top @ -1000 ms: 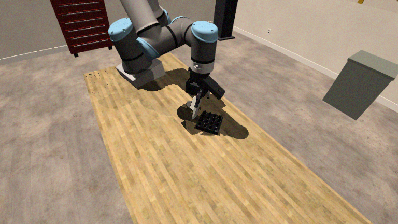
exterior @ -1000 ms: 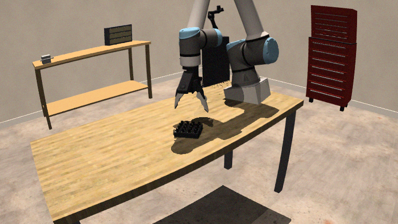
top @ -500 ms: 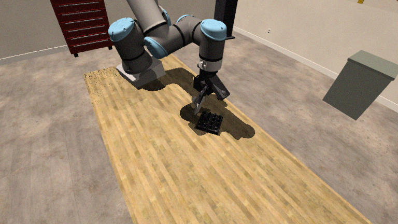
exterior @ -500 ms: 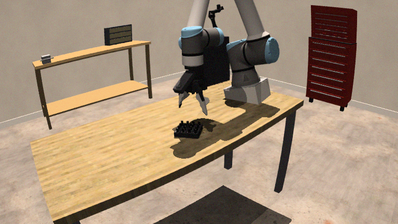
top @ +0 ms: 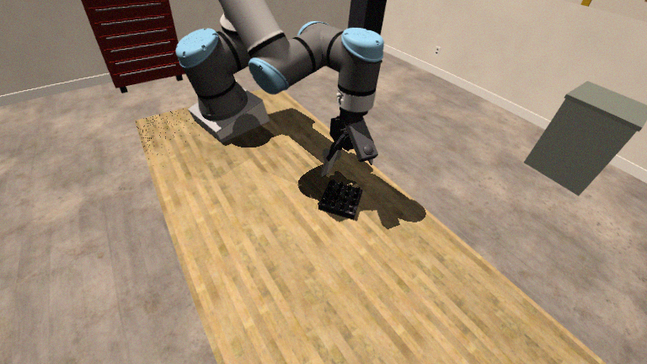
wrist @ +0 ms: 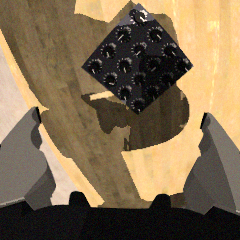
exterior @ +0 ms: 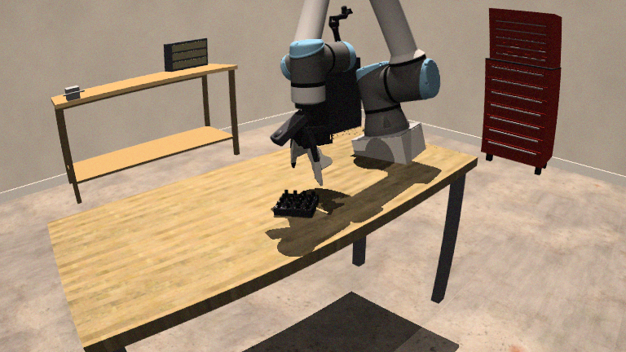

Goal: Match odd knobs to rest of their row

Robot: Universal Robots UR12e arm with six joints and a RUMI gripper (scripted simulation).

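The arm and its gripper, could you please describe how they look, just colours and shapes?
The arm has pale grey tubular links, darker grey joint housings and light blue round end caps, on a light grey block base. The gripper has a black body and two grey, tapering wedge-shaped fingers. No cables or markings show.

The gripper [exterior: 305, 167] hangs above the table [exterior: 138, 237] with its jaws spread wide and nothing between them. The knob box [exterior: 296, 204] sits on the table just below and ahead of the fingertips, apart from them; in the wrist view the knob box [wrist: 137, 59] lies forward of the open jaws, turned corner-first toward them. The arm's base [exterior: 415, 143] stands on the table behind the gripper, near the table's end. Off the table, a shelf unit [exterior: 62, 136] stands to one side of the gripper and a drawer cabinet [exterior: 522, 90] well apart on the opposite side, beyond the base.
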